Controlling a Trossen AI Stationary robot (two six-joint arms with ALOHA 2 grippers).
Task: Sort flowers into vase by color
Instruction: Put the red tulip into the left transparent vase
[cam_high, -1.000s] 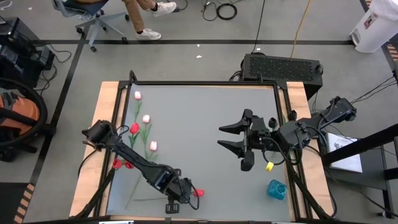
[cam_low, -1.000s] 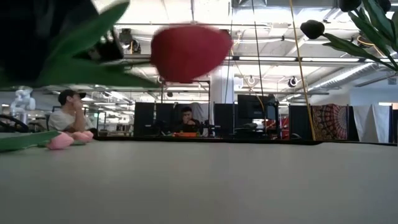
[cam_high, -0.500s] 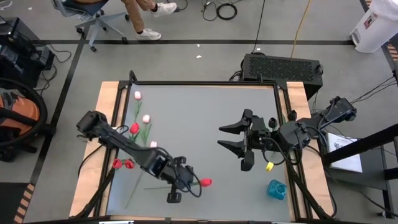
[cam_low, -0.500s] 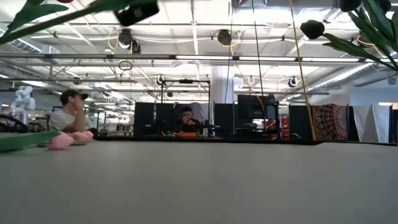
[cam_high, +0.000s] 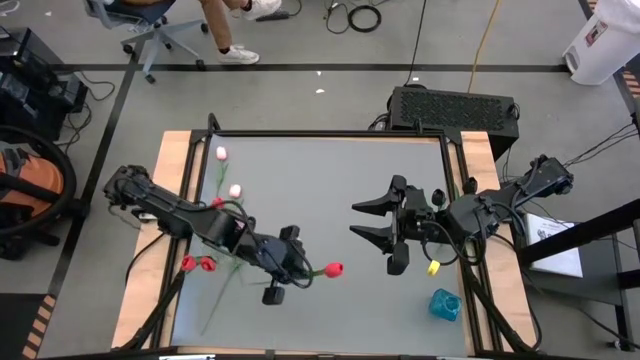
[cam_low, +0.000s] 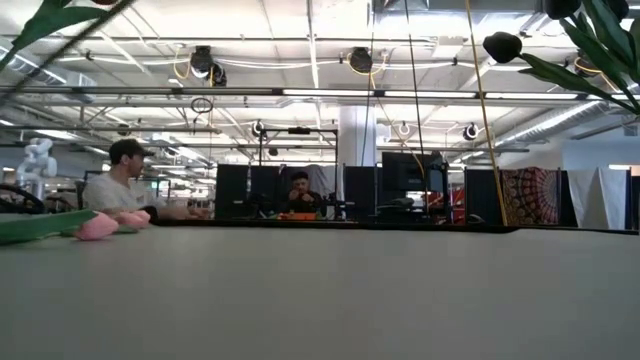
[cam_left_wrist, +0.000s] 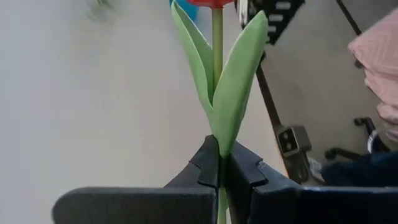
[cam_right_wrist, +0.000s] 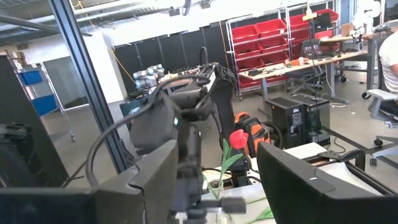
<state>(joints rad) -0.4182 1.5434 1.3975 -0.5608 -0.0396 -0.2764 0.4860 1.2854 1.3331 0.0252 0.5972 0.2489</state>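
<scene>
Red-headed artificial tulip (cam_high: 333, 268) on a thin green stem is sitting clamped in my left gripper (cam_high: 292, 268), lifted over the grey table (cam_high: 330, 170) near its front middle. My right gripper (cam_high: 368, 220) is waiting at the right side, fingers spread apart and holding nothing, while pink tulips (cam_high: 234, 190) are lying along the left edge.

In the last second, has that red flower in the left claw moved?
Yes. The red flower, pinched by the left gripper, has moved away from the table's near edge, toward the middle and the right gripper.
</scene>
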